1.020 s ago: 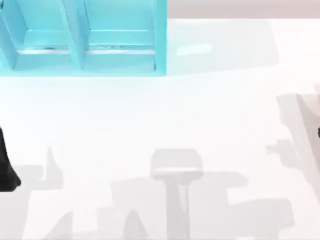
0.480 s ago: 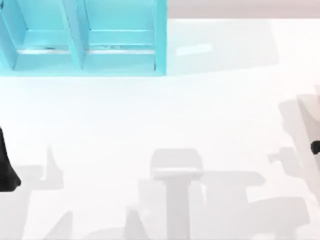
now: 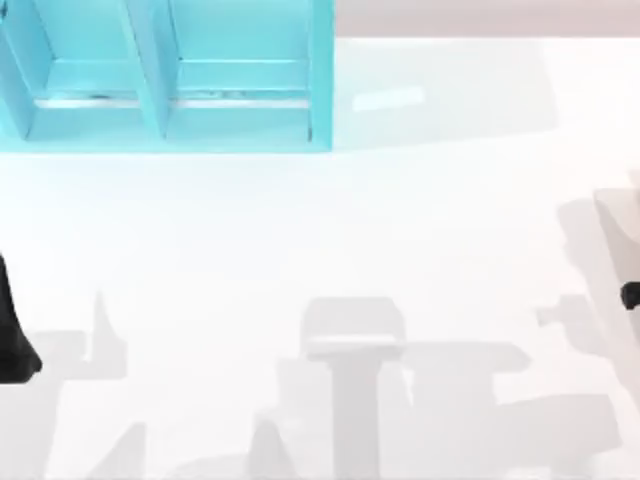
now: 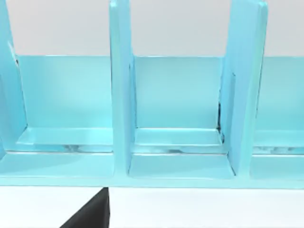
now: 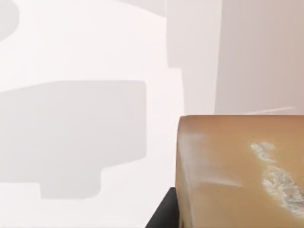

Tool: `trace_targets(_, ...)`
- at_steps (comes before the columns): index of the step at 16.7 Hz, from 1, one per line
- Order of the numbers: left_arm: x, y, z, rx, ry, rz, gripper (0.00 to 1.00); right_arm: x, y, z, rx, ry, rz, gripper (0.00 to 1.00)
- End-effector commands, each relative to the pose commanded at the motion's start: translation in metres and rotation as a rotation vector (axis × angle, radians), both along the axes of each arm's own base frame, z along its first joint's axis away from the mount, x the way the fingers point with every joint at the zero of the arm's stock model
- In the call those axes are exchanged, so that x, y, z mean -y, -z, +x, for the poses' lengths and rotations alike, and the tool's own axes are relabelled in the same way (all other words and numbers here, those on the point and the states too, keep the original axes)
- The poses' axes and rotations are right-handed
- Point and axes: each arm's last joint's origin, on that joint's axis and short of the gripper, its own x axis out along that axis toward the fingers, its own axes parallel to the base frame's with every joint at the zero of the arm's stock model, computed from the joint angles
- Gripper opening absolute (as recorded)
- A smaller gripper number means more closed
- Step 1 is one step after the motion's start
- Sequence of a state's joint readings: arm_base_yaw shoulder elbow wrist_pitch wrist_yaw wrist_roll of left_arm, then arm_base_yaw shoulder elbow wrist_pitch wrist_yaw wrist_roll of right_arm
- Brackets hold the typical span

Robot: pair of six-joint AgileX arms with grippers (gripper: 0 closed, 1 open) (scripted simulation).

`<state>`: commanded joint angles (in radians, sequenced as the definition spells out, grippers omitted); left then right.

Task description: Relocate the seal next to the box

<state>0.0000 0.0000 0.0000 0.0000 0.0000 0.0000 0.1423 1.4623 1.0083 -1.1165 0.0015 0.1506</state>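
Top view: white table point(image 3: 300, 230). Turquoise box point(image 3: 165, 75) w/ open compartments split by upright dividers sits at approx 11 o'clock, against the far edge. Left arm point(image 3: 12, 330) is a dark shape at the 9 o'clock edge, well apart from the box; its gripper's fingers can't be made out, so can't tell how far they're open. A small black bit of the right gripper point(image 3: 630, 295) pokes in at the 3 o'clock edge, near a pale tan-grey form right at that border; too little visible to tell the finger state. Soft grey shadows lie across the near half of the table, approx 5 to 7 o'clock.

Left wrist view: faces the box point(image 4: 180, 118) straight on, close. Three compartments visible betw. tall dividers, each w/ a shallow step at the floor. White table point(image 4: 199, 209) in front; a black wedge at the frame's edge sits just before the box front.

Right wrist view: the seal point(image 5: 237, 171), tan-brown block w/ rounded edges and faint white marks on its face, sits very close to the camera. A black part touches its side by the base; whether fingers clamp it, can't tell. White table point(image 5: 85, 57) w/ grey shadows beyond it. So the seal is over by the right arm, approx 3 o'clock, well apart from the box.
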Motion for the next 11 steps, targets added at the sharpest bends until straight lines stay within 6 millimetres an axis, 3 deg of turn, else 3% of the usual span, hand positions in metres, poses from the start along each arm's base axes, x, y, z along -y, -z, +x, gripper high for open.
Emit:
trace_targets(5, 0.0000, 0.0000, 0.0000, 0.000, 0.000, 0.000, 1.00, 0.0000, 0.0000, 0.0000, 0.000, 0.000, 0.000, 0.98)
trace_targets(11, 0.0000, 0.0000, 0.0000, 0.000, 0.000, 0.000, 1.00, 0.0000, 0.0000, 0.0000, 0.000, 0.000, 0.000, 1.00)
